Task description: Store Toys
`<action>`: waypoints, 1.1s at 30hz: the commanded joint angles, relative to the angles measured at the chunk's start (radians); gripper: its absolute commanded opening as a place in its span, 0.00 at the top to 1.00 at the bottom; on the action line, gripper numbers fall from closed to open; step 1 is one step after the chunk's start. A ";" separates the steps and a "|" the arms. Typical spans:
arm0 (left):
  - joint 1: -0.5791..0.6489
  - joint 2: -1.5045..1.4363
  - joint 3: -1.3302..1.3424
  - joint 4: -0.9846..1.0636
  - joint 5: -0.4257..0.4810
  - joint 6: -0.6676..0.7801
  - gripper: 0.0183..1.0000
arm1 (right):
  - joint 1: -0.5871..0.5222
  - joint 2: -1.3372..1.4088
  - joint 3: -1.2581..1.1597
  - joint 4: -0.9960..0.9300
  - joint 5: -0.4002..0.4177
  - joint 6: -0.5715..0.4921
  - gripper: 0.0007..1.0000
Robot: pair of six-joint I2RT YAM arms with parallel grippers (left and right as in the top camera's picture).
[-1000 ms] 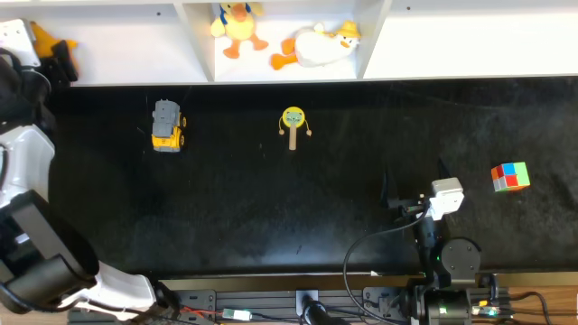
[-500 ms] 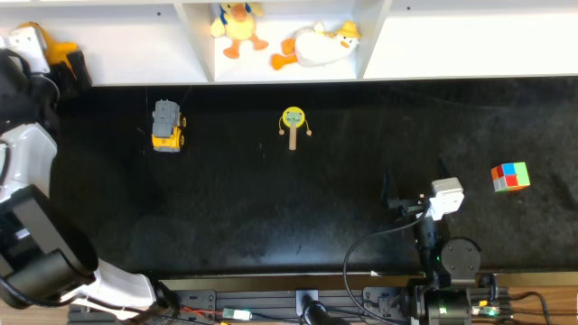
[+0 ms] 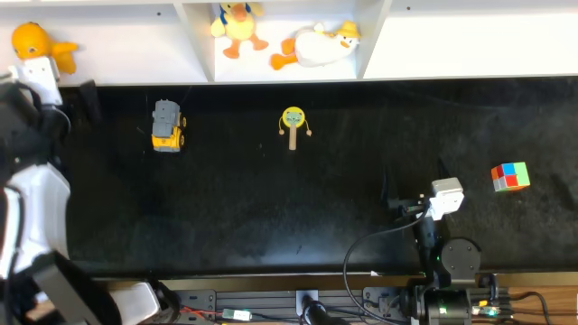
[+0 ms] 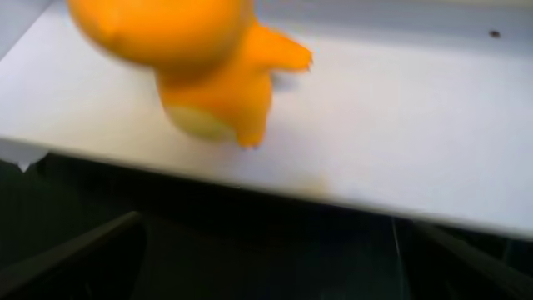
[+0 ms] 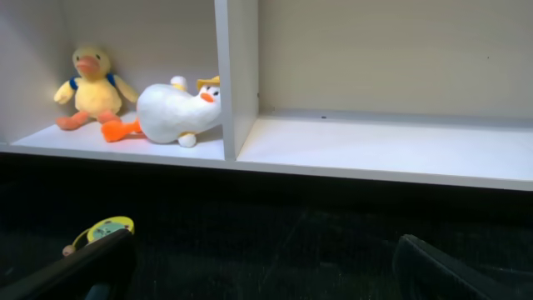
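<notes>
An orange plush toy [image 3: 36, 42] sits on the white shelf's [image 3: 117, 63] left compartment; in the left wrist view the plush [image 4: 212, 62] rests just inside the shelf floor's front edge. My left gripper [image 3: 72, 101] hovers open in front of that compartment, apart from the plush, with nothing between its fingers [image 4: 75, 250]. A yellow and grey toy truck [image 3: 167, 125], a green rattle [image 3: 293, 125] and a multicoloured cube [image 3: 509, 177] lie on the black table. My right gripper [image 3: 413, 181] stands open and empty near the table's front right, facing the shelf.
A yellow duck [image 3: 237, 25] and a white duck [image 3: 318, 45] fill the middle compartment. The right compartment [image 5: 391, 146] holds nothing. The rattle [image 5: 104, 231] lies ahead of the right gripper, to its left. Cables run along the table's front edge [image 3: 361, 262].
My left gripper has drawn back out of the left compartment toward the table, leaving the orange plush on the shelf in full view. The right arm has not moved.
</notes>
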 commanded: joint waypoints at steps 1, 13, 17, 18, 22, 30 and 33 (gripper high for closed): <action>-0.007 -0.109 -0.121 -0.018 -0.004 0.011 0.00 | -0.002 -0.007 -0.013 0.005 0.004 0.008 0.00; -0.106 -0.209 -0.266 -0.177 -0.004 -0.065 0.00 | -0.002 -0.007 -0.013 0.005 0.004 0.008 0.00; -0.161 -0.222 -0.267 -0.236 -0.004 -0.065 0.00 | -0.002 -0.007 -0.013 0.005 0.004 0.008 0.00; -0.176 -0.223 -0.267 -0.249 -0.004 -0.065 0.00 | -0.002 -0.007 -0.013 0.005 0.004 0.008 0.00; -0.198 -0.250 -0.269 -0.292 -0.012 -0.065 0.00 | -0.002 -0.007 -0.013 0.005 0.004 0.008 0.00; -0.211 -0.311 -0.269 -0.322 0.009 -0.064 0.00 | -0.002 -0.007 -0.013 0.005 0.004 0.008 0.00; -0.257 -0.302 -0.269 -0.324 0.011 -0.060 0.00 | -0.002 -0.007 -0.013 0.005 0.004 0.008 0.00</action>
